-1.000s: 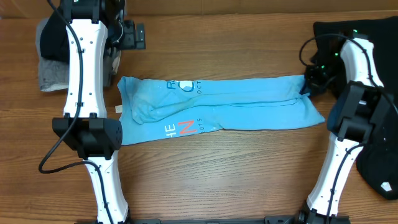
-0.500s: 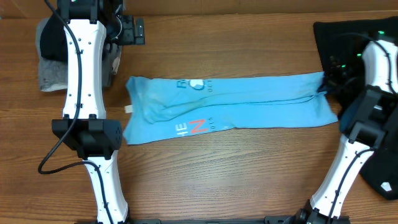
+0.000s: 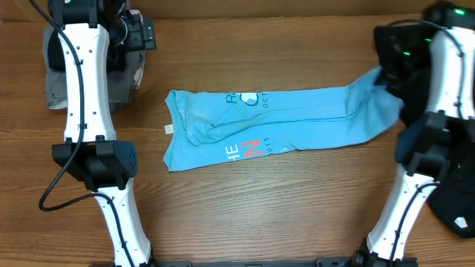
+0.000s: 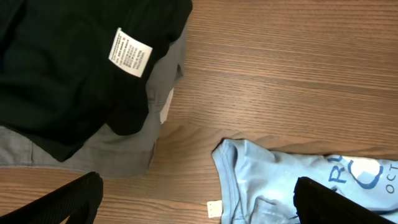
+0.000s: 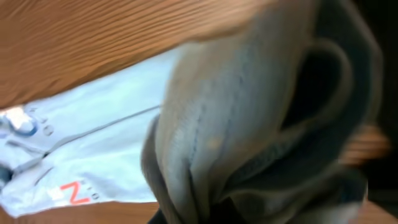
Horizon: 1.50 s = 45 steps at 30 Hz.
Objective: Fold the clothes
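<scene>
Blue T-shirt [image 3: 297, 119] stretches left to right, right end raised.

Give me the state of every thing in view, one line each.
light blue T-shirt: folded into a long strip on the table, right end bunched and raised.
right pincer: shut on the T-shirt's right end.
left pincer: open, holding nothing.
black garment with white label: crumpled, lying on the grey garment.
grey garment: folded, partly covered.
large black garment: loose heap at the right edge.
</scene>
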{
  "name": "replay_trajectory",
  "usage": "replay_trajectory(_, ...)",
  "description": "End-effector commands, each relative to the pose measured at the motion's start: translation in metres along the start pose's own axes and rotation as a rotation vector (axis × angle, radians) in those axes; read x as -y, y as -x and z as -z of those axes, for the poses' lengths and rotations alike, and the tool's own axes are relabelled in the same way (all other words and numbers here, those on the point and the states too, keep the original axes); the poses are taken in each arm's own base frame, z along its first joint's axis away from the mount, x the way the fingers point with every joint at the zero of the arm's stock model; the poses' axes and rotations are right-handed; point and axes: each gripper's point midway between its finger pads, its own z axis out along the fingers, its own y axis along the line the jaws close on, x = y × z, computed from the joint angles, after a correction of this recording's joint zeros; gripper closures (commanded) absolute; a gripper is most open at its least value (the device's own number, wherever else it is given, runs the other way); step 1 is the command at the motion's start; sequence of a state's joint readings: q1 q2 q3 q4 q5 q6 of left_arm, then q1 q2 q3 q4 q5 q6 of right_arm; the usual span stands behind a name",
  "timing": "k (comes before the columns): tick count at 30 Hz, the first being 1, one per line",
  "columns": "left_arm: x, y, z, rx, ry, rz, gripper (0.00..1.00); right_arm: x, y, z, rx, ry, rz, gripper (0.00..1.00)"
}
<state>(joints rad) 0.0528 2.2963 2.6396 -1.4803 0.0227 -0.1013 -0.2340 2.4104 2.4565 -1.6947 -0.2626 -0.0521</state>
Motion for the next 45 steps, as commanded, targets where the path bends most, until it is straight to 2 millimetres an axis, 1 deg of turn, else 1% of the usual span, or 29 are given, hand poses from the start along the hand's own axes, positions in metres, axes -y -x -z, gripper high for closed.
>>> replay_trajectory(1, -0.001, 0.008, 0.018, 0.050, 0.004, 0.007, 0.00, -0.055, -0.007, 0.007, 0.024, 0.014, 0.050, 0.96)
replay_trajectory(7, -0.001, 0.007, 0.018, 0.050, 0.003, 0.007, 0.00, -0.114, -0.027, -0.011, -0.016, 0.006, 0.124, 0.96)
replay_trajectory(12, -0.001, 0.007, 0.018, 0.049, 0.002, 0.007, 0.00, -0.153, -0.046, -0.024, -0.044, -0.005, 0.193, 0.96)
replay_trajectory(17, -0.001, 0.007, 0.018, 0.049, 0.002, 0.007, 0.00, -0.179, -0.065, -0.038, -0.068, -0.045, 0.227, 0.96)
replay_trajectory(23, -0.001, 0.006, 0.018, 0.045, 0.003, 0.007, 0.00, -0.203, -0.084, -0.048, -0.097, -0.051, 0.289, 0.95)
replay_trajectory(24, -0.001, 0.006, 0.018, 0.045, 0.003, 0.007, 0.00, -0.207, -0.087, -0.049, -0.101, -0.052, 0.299, 0.93)
replay_trajectory(25, -0.001, 0.006, 0.018, 0.045, 0.003, 0.007, 0.00, -0.215, -0.093, -0.052, -0.107, -0.053, 0.321, 0.86)
replay_trajectory(26, -0.001, 0.006, 0.018, 0.045, 0.003, 0.007, 0.00, -0.219, -0.096, -0.053, -0.110, -0.053, 0.332, 0.85)
replay_trajectory(28, -0.001, 0.006, 0.018, 0.045, 0.003, 0.007, 0.00, -0.228, -0.104, -0.055, -0.119, -0.050, 0.357, 0.68)
replay_trajectory(29, -0.001, 0.006, 0.018, 0.045, 0.003, 0.007, 0.00, -0.232, -0.108, -0.056, -0.125, -0.043, 0.367, 0.56)
replay_trajectory(30, -0.001, 0.006, 0.018, 0.045, 0.003, 0.007, 0.00, -0.237, -0.112, -0.058, -0.132, -0.035, 0.379, 0.49)
replay_trajectory(32, -0.001, 0.006, 0.018, 0.045, 0.003, 0.007, 0.00, -0.244, -0.118, -0.059, -0.138, -0.032, 0.398, 0.29)
replay_trajectory(33, -0.001, 0.006, 0.018, 0.045, 0.003, 0.007, 0.00, -0.245, -0.120, -0.060, -0.139, -0.032, 0.403, 0.22)
replay_trajectory(34, -0.001, 0.006, 0.018, 0.045, 0.003, 0.006, 0.00, -0.246, -0.120, -0.058, -0.137, -0.030, 0.404, 0.19)
replay_trajectory(36, -0.001, 0.006, 0.018, 0.045, 0.003, -0.002, 0.00, -0.247, -0.120, -0.054, -0.127, -0.026, 0.407, 0.15)
replay_trajectory(39, -0.001, 0.006, 0.018, 0.046, 0.003, -0.012, 0.00, -0.241, -0.113, -0.038, -0.086, -0.023, 0.400, 0.13)
replay_trajectory(42, -0.001, 0.006, 0.018, 0.045, 0.003, -0.012, 0.00, -0.221, -0.096, -0.014, -0.012, -0.059, 0.366, 0.13)
replay_trajectory(45, 0.000, 0.006, 0.018, 0.044, -0.001, -0.012, 0.00, -0.196, -0.079, 0.009, 0.050, -0.076, 0.310, 0.13)
